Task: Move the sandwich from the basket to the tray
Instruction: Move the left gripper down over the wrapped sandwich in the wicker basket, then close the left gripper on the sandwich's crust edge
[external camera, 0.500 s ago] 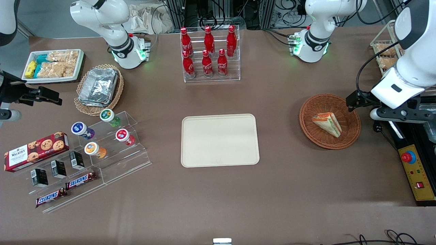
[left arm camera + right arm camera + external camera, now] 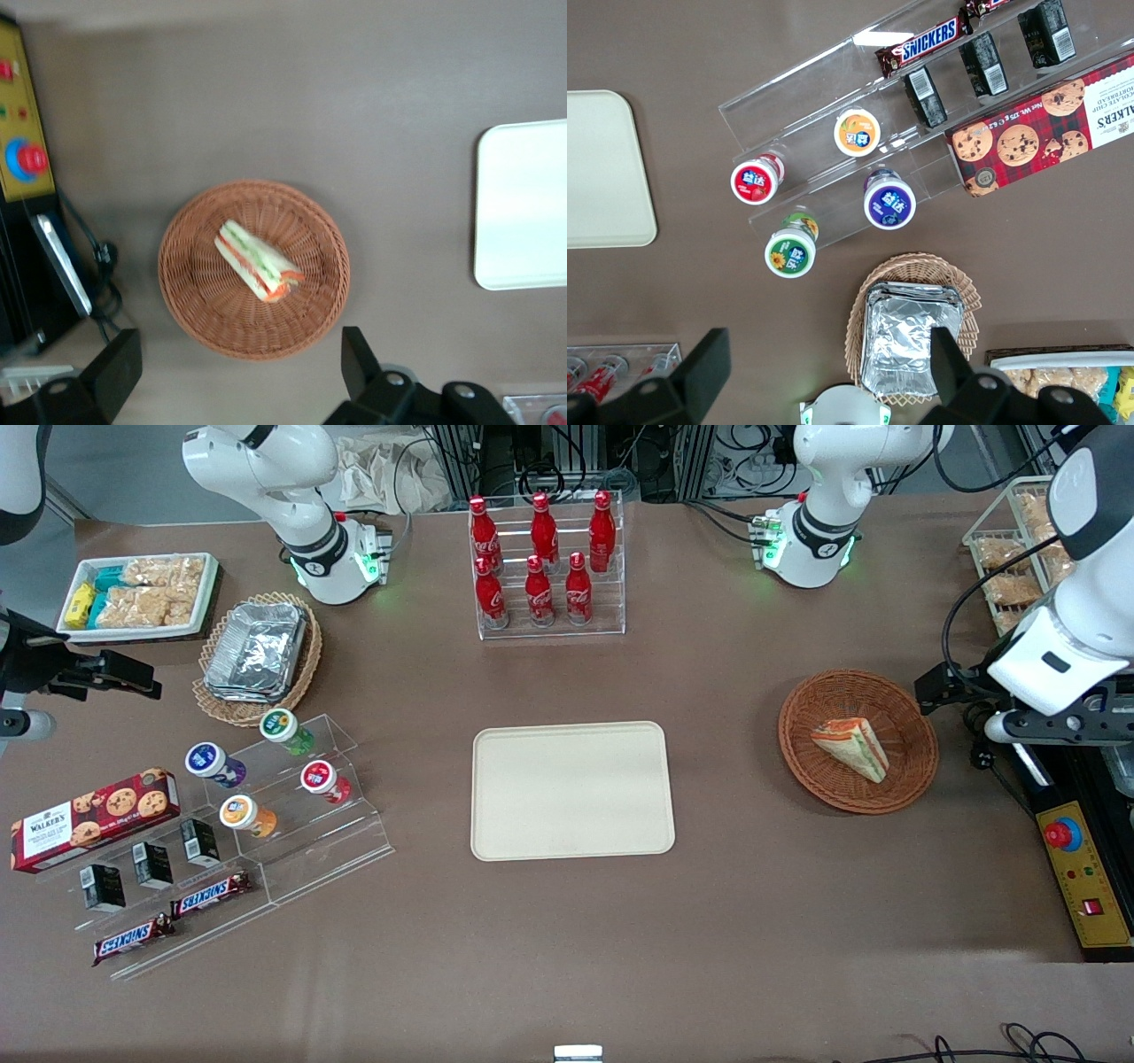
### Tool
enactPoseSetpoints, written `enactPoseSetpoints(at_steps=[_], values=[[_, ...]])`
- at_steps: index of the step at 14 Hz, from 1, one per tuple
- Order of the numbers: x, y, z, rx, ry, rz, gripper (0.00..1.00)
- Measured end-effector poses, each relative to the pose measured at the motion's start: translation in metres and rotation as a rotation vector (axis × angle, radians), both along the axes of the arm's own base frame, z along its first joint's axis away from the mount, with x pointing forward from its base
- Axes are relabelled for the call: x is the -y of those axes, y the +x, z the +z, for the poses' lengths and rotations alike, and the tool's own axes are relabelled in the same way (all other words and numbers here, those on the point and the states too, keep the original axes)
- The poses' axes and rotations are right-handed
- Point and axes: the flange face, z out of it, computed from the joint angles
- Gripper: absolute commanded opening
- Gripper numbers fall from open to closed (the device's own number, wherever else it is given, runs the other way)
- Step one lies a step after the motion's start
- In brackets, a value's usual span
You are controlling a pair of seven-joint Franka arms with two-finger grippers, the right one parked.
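The sandwich (image 2: 852, 746), a pale wedge with orange and green filling, lies in the round reddish-brown wicker basket (image 2: 912, 779) toward the working arm's end of the table. It also shows in the left wrist view (image 2: 257, 261), lying in the basket (image 2: 190, 301). The left gripper (image 2: 946, 686) hangs open and empty high over the table beside the basket's rim, nearer the table's end. In the wrist view the gripper (image 2: 237, 367) has its jaws spread wide, off the basket's edge. The beige tray (image 2: 571, 790) lies bare at mid-table and shows in the wrist view (image 2: 523, 204).
A yellow control box with a red button (image 2: 1083, 872) sits at the table's end next to the basket. A wire basket of snack packets (image 2: 1005, 567) stands farther from the camera. A clear rack of red bottles (image 2: 545, 567) stands farther than the tray.
The left arm has shifted a little away from the basket, toward the table's end. The sandwich and basket have not moved.
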Motion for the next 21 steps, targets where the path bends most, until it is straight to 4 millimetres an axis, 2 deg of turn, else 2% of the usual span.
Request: enactPoseSetpoints(at_steps=[4,6,11,13,16,18,21], values=[[-0.016,-0.005,-0.027,-0.041,0.028,0.288,1.0],[-0.016,-0.011,-0.052,-0.03,0.042,0.432,1.0],[-0.013,-0.046,-0.154,0.057,0.039,0.715,1.0],[-0.01,-0.053,-0.187,0.062,0.04,0.824,1.0],[-0.01,-0.06,-0.224,0.065,0.034,0.873,1.0],[-0.013,-0.072,-0.249,0.073,0.026,0.885,1.0],[-0.018,-0.086,-0.27,0.063,0.029,0.891,1.0]])
